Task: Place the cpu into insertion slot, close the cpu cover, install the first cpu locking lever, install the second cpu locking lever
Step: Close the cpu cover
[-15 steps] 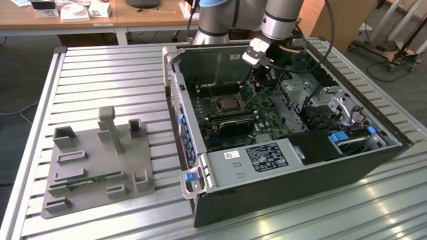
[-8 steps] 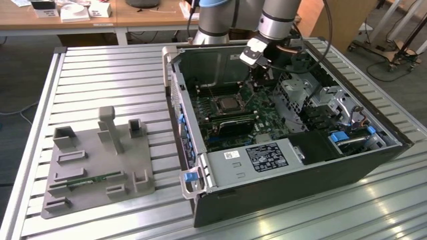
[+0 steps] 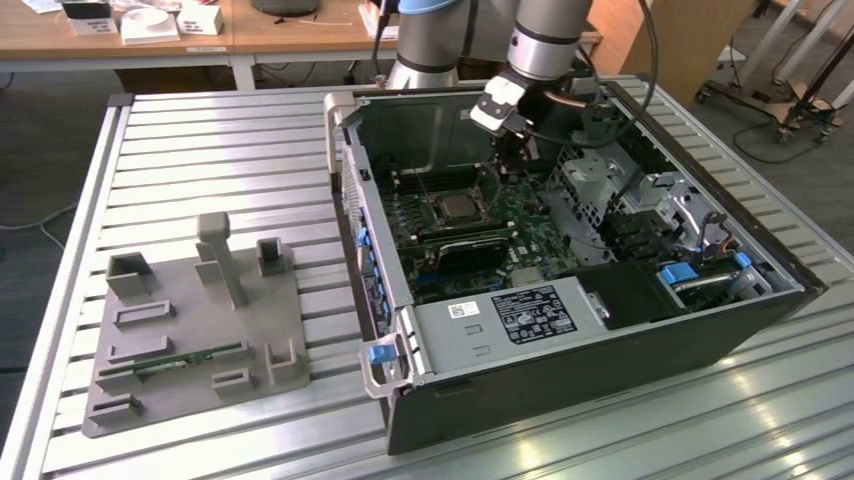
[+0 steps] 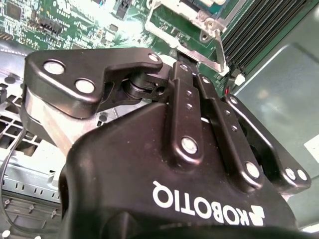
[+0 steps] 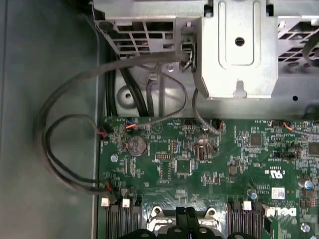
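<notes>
In the exterior view the insertion slot (image 3: 458, 208) is a square socket with a silver rim on the green motherboard inside the open computer case (image 3: 747, 330). A dark grey square fills its middle, and I cannot tell the cpu from the cpu cover there. My gripper (image 3: 511, 168) hangs over the board just to the exterior view's right of the socket, pointing down. In both wrist views the gripper (image 5: 185, 221) (image 4: 187, 67) has its fingers shut together, with nothing visible between them. The tips sit close to the socket's silver metal frame (image 4: 199, 25) and a thin lever wire (image 4: 220, 50).
Black memory slots (image 3: 467, 245) lie in front of the socket. A grey drive cage (image 5: 239, 45) and loose cables (image 5: 65, 149) crowd the board's edge. The case walls enclose the work area. A grey fixture block (image 3: 200, 330) holding a green memory stick (image 3: 174, 362) stands on the slatted table (image 3: 200, 150).
</notes>
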`<state>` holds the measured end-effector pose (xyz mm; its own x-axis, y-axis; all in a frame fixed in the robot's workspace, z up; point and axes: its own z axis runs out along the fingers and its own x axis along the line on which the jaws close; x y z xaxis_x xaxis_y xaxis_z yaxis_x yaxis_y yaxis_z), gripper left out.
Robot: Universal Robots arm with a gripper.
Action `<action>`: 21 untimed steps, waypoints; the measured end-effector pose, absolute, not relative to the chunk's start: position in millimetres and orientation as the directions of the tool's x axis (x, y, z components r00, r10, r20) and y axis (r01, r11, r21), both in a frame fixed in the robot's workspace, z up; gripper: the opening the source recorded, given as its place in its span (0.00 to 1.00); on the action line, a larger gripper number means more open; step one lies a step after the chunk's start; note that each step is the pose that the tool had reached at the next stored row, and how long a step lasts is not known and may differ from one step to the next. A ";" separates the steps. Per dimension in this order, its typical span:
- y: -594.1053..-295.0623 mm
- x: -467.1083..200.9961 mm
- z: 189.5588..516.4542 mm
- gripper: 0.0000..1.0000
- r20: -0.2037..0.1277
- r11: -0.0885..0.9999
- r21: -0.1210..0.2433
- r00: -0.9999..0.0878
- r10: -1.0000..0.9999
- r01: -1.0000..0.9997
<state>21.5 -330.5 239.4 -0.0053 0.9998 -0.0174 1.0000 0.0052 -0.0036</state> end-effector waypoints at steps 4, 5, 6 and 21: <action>-330.5 15.7 239.5 0.10 -0.017 0.005 -0.004 -0.005 1.000 1.000; -330.4 13.7 239.5 0.10 -0.017 0.005 -0.004 -0.005 1.000 1.000; -330.5 11.9 239.4 0.10 -0.017 0.005 -0.004 -0.005 1.000 1.000; -330.4 -12.3 236.4 0.10 -0.017 0.005 -0.004 -0.005 1.000 1.000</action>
